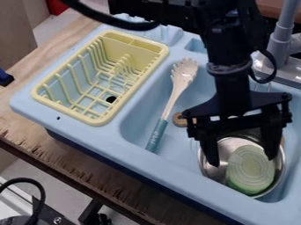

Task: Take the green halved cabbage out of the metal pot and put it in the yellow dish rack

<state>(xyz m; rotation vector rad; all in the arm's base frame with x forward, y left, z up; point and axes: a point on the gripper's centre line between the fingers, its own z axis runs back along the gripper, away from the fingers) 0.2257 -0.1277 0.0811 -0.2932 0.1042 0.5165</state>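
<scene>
1. One sink is showing.
2. One dish rack is sitting.
3. One big spoon is lying.
4. One metal bowl is shining.
5. One green veggie is resting.
6. One tap is standing.

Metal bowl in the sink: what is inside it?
A ringed green piece lies inside the metal bowl; the bottom beneath it and some rim behind the gripper are hidden.

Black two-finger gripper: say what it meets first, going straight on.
The gripper likely meets the pale green ringed vegetable piece in the round silver metal bowl first, though depth is unclear.
</scene>
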